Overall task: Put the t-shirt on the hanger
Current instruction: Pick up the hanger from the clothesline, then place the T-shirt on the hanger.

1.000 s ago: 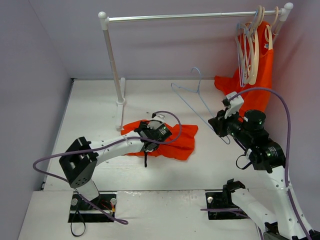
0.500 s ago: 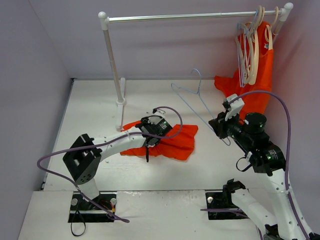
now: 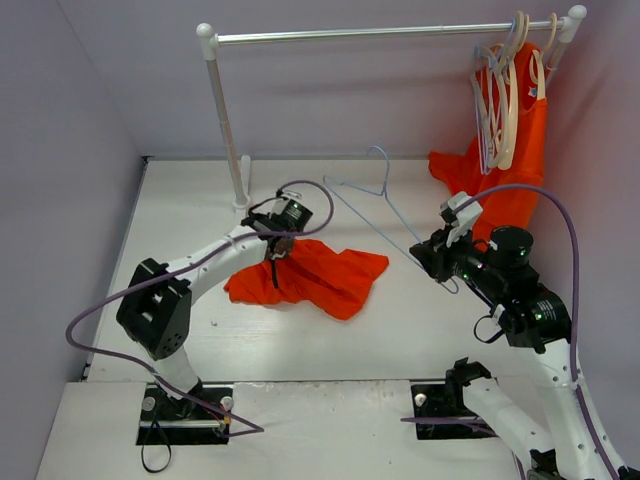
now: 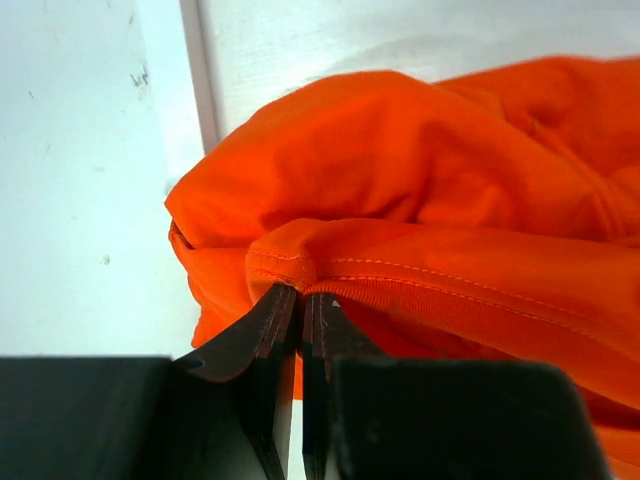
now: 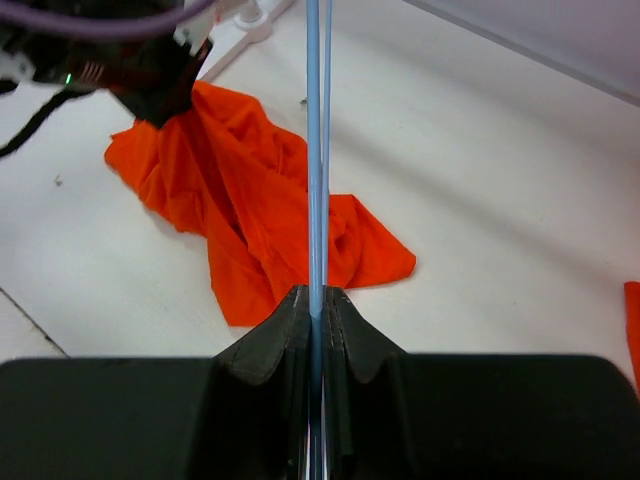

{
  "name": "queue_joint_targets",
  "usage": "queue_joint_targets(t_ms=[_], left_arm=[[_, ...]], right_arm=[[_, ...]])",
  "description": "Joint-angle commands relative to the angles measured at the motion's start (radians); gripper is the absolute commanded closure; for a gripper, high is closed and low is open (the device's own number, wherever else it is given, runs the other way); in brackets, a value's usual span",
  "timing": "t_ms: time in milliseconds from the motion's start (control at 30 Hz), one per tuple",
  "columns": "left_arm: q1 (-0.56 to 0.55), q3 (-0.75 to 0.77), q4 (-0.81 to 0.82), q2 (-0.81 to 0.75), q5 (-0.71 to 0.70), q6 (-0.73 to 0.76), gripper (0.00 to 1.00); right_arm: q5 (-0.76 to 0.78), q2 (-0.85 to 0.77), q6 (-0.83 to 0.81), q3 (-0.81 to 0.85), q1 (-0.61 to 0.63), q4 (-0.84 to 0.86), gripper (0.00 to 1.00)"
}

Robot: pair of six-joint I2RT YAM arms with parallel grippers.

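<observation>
The orange t-shirt (image 3: 318,278) lies crumpled mid-table, one edge pulled up toward the rack post. My left gripper (image 3: 276,252) is shut on a hemmed fold of that t-shirt (image 4: 400,170), the cloth pinched right at the fingertips of the left gripper (image 4: 300,295). The pale blue wire hanger (image 3: 384,190) slants over the table at centre-right, hook toward the back wall. My right gripper (image 3: 432,262) is shut on its lower end. In the right wrist view the hanger (image 5: 316,150) runs straight up from the right gripper (image 5: 315,300), with the t-shirt (image 5: 250,210) beyond it.
A white clothes rack has its post (image 3: 225,110) at back left and its rail along the back wall. Several cream hangers (image 3: 510,100) and another orange garment (image 3: 525,150) hang at the rail's right end. Walls close in on left, back and right.
My left gripper has shut on the t-shirt and pulled it back and left toward the rack post, dragging the cloth along. The hanger in my right gripper has shifted slightly left.
</observation>
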Motion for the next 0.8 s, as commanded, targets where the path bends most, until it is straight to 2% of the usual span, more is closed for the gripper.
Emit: queue_joint_targets(t_ms=[0,100,200,533,767], left_arm=[[0.101,0.115,-0.009,-0.053,0.092,0.060,1.00],[0.190,0.193,-0.045,-0.053,0.195,0.079,1.00],[0.226,0.262,-0.091,-0.053,0.243,0.135,1.00],[0.227,0.442,-0.248,0.005,0.301,0.185,1.00],[0.227,0.485,-0.279,0.002,0.350,0.154,1.00]], right_arm=[[-0.116,0.006,-0.021,0.021,0.005,0.061,1.00],[-0.177,0.008,-0.018,0.017,0.005,0.058,1.00],[-0.251,0.012,0.005,0.002,0.004,0.072,1.00],[-0.381,0.052,0.131,-0.084,0.024,0.187,1.00],[-0.325,0.083,0.189,-0.141,0.090,0.273,1.00]])
